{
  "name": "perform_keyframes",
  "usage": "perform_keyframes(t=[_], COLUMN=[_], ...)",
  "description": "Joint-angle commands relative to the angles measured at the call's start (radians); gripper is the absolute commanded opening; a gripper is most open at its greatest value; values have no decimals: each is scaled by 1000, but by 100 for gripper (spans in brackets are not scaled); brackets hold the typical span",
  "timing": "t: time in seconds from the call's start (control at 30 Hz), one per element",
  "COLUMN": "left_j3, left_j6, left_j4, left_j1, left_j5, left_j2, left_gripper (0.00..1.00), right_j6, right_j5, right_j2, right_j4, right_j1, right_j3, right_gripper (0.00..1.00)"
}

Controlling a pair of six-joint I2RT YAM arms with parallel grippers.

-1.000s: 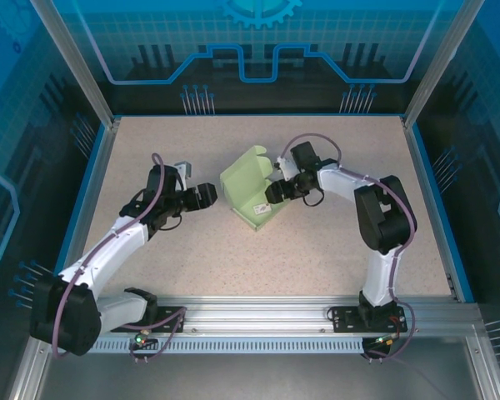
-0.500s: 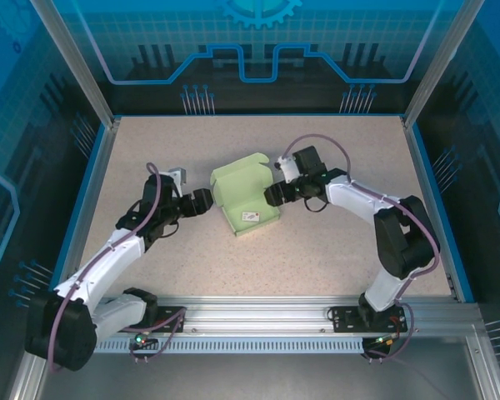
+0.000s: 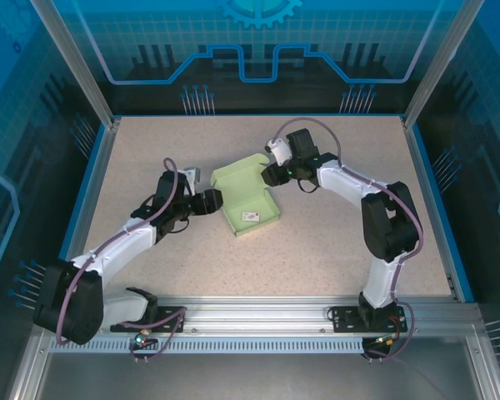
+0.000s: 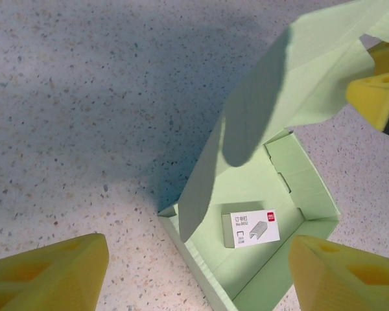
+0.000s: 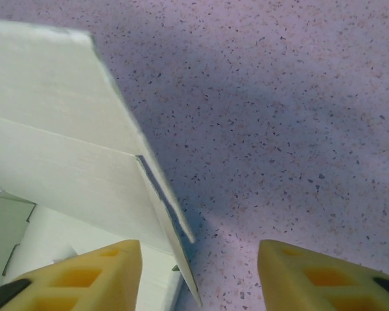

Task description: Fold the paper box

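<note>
Box (image 3: 252, 208): lid (image 3: 240, 173) raised.
Left gripper (image 3: 216, 200): released; should steady box.
Right gripper (image 3: 268, 174): released astride lid; should pinch lightly, lower.

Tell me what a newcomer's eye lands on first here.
A pale green paper box sits in the middle of the speckled table. Its tray is open and its lid raised, and a small white printed packet lies inside. The left tool is at the box's left side and the right tool at the lid's far right edge, each with its fingers apart.
</note>
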Motion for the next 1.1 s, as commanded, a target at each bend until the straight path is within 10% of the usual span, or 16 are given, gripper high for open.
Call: perform_keyframes(t=[0.0, 1.07], left_j3=[46, 209], left_j6=[38, 77], left_j4=[10, 9], left_j1=[-11, -62], left_j5=[1, -100], left_j2=[26, 240], left_gripper=[71, 11], right_j6=[-38, 35], right_j5=[-27, 117], right_j2=[28, 3], right_j4=[-18, -81], right_j1=[7, 75], right_j3=[45, 63], right_gripper=[44, 6])
